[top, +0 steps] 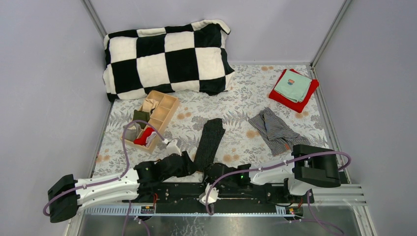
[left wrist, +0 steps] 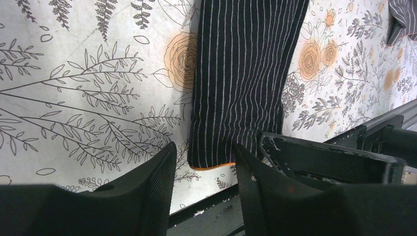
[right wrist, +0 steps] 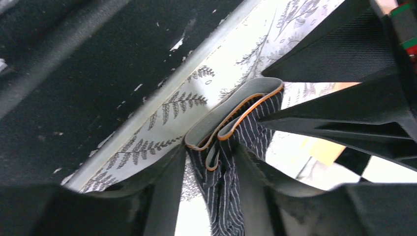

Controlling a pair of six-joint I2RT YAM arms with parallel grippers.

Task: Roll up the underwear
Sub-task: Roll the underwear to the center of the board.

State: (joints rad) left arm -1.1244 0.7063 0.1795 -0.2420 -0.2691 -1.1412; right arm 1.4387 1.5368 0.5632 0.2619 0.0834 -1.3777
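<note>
The right pincer (right wrist: pixel 210 160) is closing both fingers around the bunched waistband end of the black pinstriped shorts (right wrist: pixel 223 196), just above the near edge of the flowered table (right wrist: pixel 162 123). Close beside it, the left pincer (left wrist: pixel 204 147) stands half spread and grips nothing. The near hem of the shorts lies flat right at its fingertips. From there the black shorts stretch away across the table as a long, narrow strip. The grey striped shorts (top: pixel 275 129) lie crumpled well off to the right.
</note>
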